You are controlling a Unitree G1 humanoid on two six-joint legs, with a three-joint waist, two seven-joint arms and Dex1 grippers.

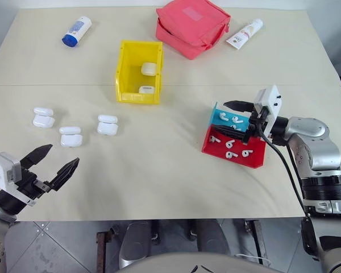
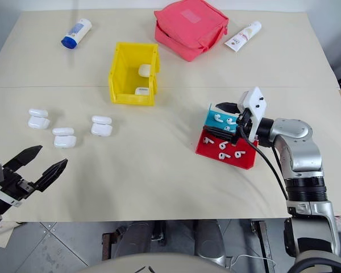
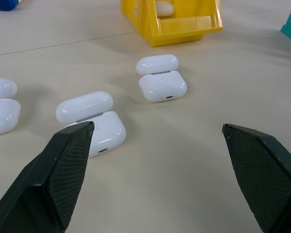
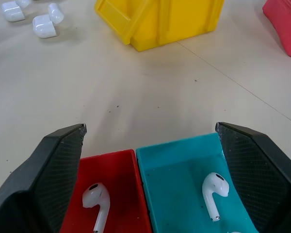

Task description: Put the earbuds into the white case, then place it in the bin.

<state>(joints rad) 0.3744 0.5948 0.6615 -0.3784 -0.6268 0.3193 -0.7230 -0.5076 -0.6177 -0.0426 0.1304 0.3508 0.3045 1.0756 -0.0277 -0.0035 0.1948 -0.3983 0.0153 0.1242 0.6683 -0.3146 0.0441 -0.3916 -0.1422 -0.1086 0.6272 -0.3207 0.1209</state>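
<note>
Earbuds (image 1: 230, 143): tiny glossy white stemmed pieces, several loose in a low red tray (image 1: 256, 159), more in the teal tray (image 1: 221, 118) touching it, on the bench's right side

White case (image 1: 107, 124): glossy rounded pebble, hinged lid thrown open; one of three alike in a loose row on the bench's left, the others (image 1: 71, 136) and (image 1: 43, 117) near it. Two further cases lie inside the bin

Bin (image 1: 128, 74): bright yellow hard plastic, rectangular, tall-walled, open top, mid-bench beyond the cases

Right claw (image 1: 235, 119): black textured fingers spread wide, holding nothing, poised over the trays with one finger above each

Left claw (image 1: 51, 164): fingers likewise wide apart, empty, hovering at the near bench edge, short of the cases

Surroundings: red fabric pouch (image 1: 192, 25), soft and zipped; white-and-blue bottle (image 1: 77, 31); white tube (image 1: 245, 33); bench (image 1: 159, 170) matte cream

Hazards, as judged: smooth, slight earbuds may squirt from coarse fingertips or be pinned against a tray wall; the light trays may slide or tip if a finger catches a rim; an open case may skid when an earbud is pressed in
</note>
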